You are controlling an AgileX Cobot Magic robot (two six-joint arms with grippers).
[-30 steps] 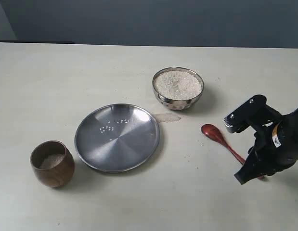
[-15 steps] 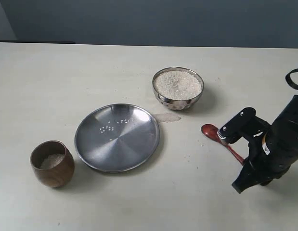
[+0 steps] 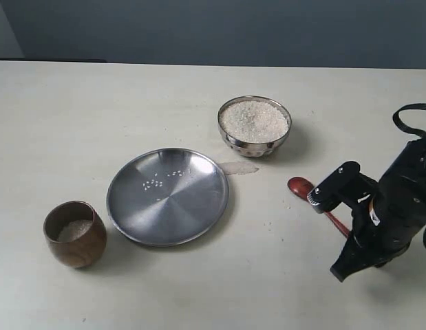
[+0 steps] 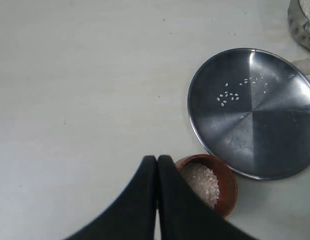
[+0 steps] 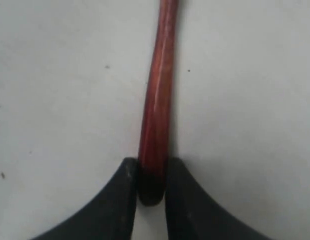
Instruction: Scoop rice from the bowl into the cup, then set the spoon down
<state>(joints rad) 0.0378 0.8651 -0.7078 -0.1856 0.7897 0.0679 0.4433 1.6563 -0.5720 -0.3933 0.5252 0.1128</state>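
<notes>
The steel bowl, heaped with rice, stands at the back of the table. Down at the front left is the brown wooden cup, with some rice inside. Right of the plate, the reddish-brown spoon lies flat, its head toward the bowl. My right gripper is low over the handle's far end. In the right wrist view its two fingers press both sides of the spoon handle. My left gripper is shut and empty, held high above the table.
A wide flat steel plate lies between cup and bowl with several stray grains on it. A pale smear marks the table by the plate's rim. The bowl's edge shows in the left wrist view.
My right arm has come down and tilted over the spoon handle, bringing the fingers onto its end. The spoon, the bowl, the cup and the plate have not moved.
</notes>
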